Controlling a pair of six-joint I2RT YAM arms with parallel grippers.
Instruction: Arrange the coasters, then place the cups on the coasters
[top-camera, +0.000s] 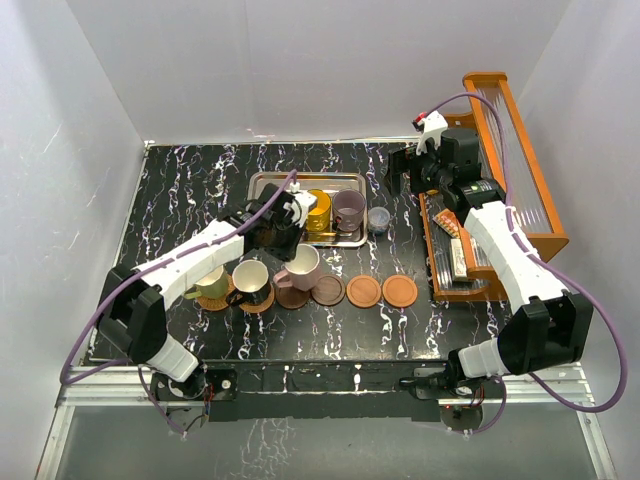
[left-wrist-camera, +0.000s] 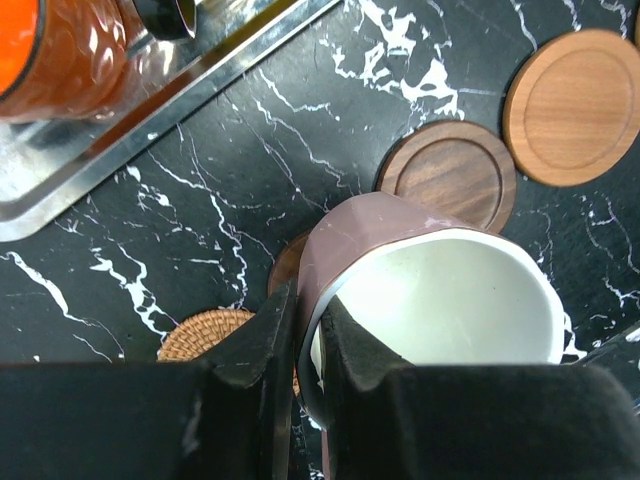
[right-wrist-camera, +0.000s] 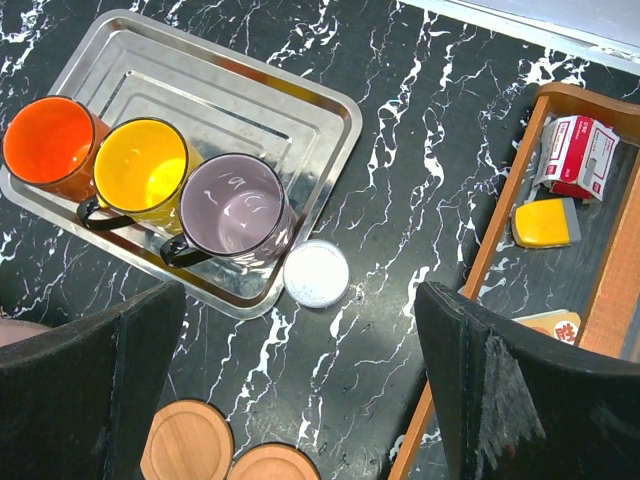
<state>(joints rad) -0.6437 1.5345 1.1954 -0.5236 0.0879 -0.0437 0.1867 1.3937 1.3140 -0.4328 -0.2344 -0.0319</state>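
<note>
Two cups (top-camera: 250, 280) sit on coasters (top-camera: 364, 291). Our left tool (left-wrist-camera: 308, 330) pinches the pink cup (left-wrist-camera: 380, 240); our right tool (right-wrist-camera: 300, 390) is open. Three wait in the tray (right-wrist-camera: 335, 105).

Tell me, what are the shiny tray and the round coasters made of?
The tray looks like polished metal, probably steel: silvery, reflective, with stamped steps. The light coaster and the dark coaster look like smooth wood, with grain lines showing. The woven coaster seems wicker or rattan, from its braided strands.
</note>
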